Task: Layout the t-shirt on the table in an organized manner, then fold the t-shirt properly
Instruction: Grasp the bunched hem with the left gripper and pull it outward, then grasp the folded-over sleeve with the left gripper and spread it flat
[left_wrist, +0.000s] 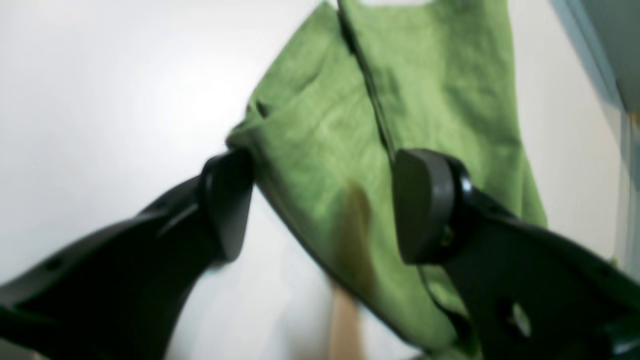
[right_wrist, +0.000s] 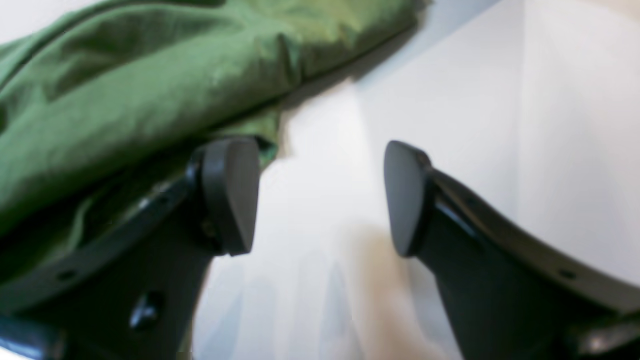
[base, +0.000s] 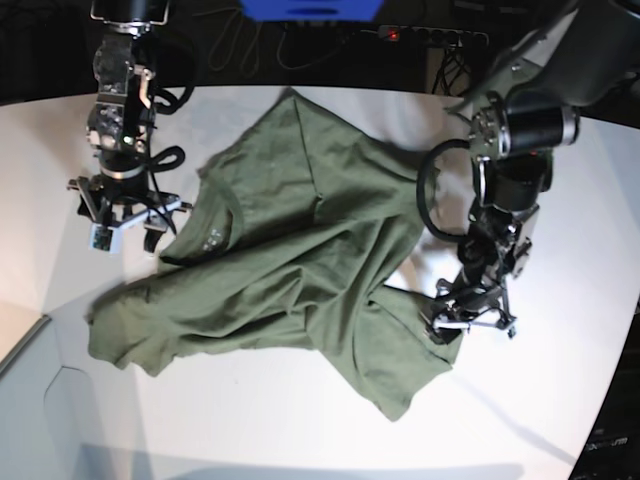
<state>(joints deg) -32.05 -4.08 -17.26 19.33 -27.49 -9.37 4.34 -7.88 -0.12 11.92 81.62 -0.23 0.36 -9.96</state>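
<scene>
Still crumpled — t-shirt (base: 290, 250) across table (base: 300, 420)

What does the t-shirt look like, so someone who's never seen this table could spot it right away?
Start at the big white table that fills the base view. Spread rumpled across its middle, between the left gripper and the right gripper, lies the t-shirt. It is the only olive-green, soft, creased thing there; everything beside it is black hardware.
</scene>
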